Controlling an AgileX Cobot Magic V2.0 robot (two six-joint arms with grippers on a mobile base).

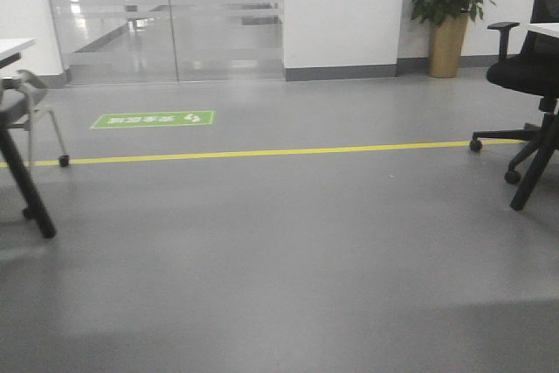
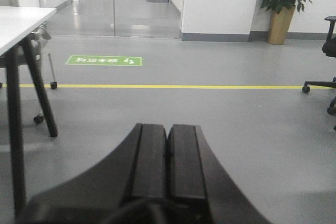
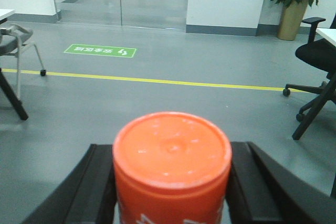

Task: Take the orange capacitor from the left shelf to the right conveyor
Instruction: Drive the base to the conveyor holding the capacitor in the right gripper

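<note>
Right gripper (image 3: 172, 192) clamps the capacitor (image 3: 172, 150) upright, seemingly for carrying, while left gripper (image 2: 168, 145) sits closed, empty.

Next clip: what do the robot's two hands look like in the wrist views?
Both are matte black. The left hand has two flat, rectangular fingers that widen into a broad, curved base. Of the right hand only black, slab-like fingers show. No cables or markings are visible.

The orange capacitor (image 3: 172, 156) stands upright, flat-topped, seemingly touching both fingers (image 3: 97, 184).
</note>
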